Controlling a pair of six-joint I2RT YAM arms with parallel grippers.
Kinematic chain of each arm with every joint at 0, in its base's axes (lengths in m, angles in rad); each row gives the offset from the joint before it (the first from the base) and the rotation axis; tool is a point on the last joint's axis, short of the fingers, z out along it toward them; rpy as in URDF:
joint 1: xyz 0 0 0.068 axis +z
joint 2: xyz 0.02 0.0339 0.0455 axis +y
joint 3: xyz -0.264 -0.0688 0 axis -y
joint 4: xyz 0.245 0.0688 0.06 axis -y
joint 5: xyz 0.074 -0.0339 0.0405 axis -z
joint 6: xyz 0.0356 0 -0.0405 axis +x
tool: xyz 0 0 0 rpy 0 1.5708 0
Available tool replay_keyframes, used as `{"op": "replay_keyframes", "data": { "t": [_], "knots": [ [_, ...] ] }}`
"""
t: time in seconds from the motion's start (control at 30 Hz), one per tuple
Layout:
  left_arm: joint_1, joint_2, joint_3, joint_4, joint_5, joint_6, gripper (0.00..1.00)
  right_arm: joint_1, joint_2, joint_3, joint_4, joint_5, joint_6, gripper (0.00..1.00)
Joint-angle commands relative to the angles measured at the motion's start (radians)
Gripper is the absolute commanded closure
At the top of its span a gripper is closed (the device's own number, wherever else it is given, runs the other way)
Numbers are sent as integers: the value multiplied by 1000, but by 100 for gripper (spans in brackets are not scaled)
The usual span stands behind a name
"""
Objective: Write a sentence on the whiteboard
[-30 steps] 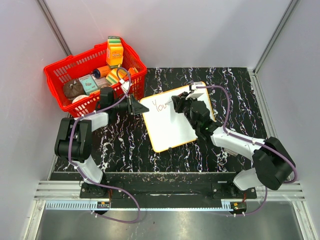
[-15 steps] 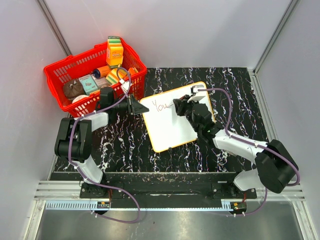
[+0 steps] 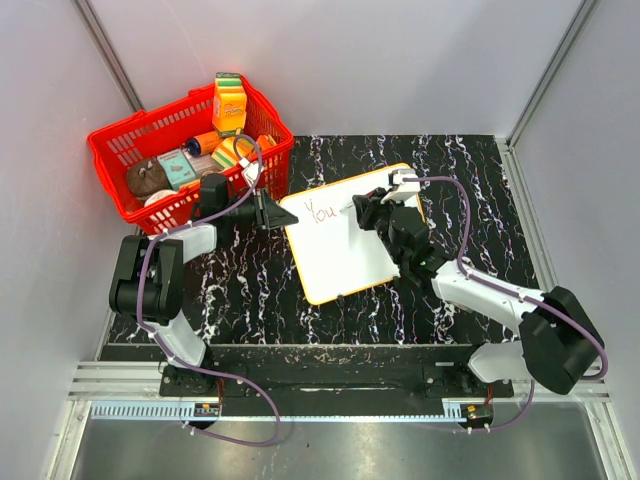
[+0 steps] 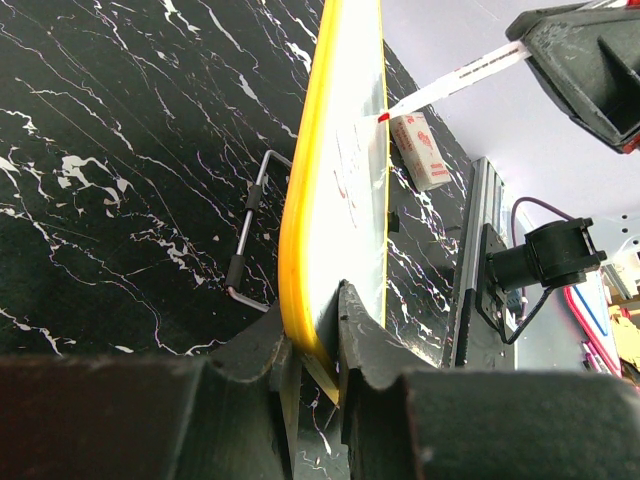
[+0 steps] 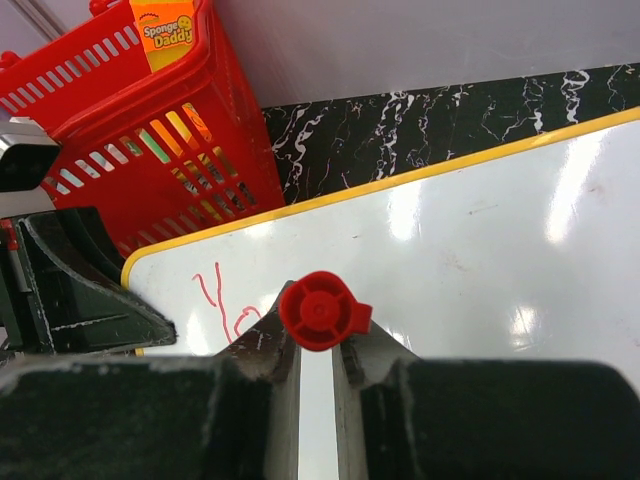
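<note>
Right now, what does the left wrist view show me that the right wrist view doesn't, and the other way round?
Left wrist only: the whiteboard edge-on, its yellow rim clamped in the left gripper, a bent wire stand at its back, and a small white block beyond it.
Right wrist only: the red basket, the Sponge Daddy box, and the marker seen from its red end, held in the right gripper.
Both: the whiteboard, the red lettering, the marker.
</note>
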Motion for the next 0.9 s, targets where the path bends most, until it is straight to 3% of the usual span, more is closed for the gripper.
{"op": "replay_keyframes", "data": {
  "t": [0.0,0.5,0.87],
  "knots": [
    [-48,41,-20,-54,-45,207,100,-10,11,76,34,15,-27,100],
    [-51,44,-17,-57,-42,207,100,-25,92,125,33,-9,-19,100],
    [-50,46,-15,-60,-42,208,100,-26,53,77,25,-37,-5,100]
  ]
}}
